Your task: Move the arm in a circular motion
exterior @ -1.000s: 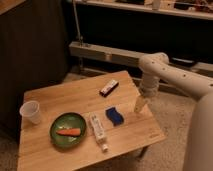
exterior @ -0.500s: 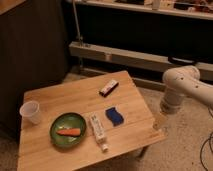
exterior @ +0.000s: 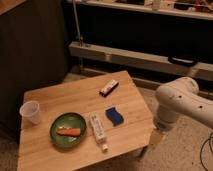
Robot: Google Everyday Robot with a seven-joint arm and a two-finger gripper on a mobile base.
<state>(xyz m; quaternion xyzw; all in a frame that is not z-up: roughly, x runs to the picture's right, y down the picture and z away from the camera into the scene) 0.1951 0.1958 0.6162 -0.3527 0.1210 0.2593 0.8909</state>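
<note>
Arm [exterior: 186,101], cream-white with thick smooth tubes and small dark dots, fills the 3 to 4 o'clock part of the scene, off the right edge of a wooden table [exterior: 60,97]. Its upper tube runs in from the 3 o'clock edge to a rounded elbow. From there the arm's long axis drops steeply, pointing toward 7 o'clock. The gripper [exterior: 156,138] is the pale tip at the bottom, hanging just beside the table's near right corner, touching nothing. Whether it is spread or closed cannot be told.

On the table, a pale cup [exterior: 31,111] stands at 9 o'clock. A green plate [exterior: 54,124] at 7 o'clock holds an orange piece of food [exterior: 68,132]. A white tube [exterior: 97,129] lies beside it, then a blue sponge [exterior: 115,116]. A dark snack bar [exterior: 109,87] lies toward 1 o'clock.
</note>
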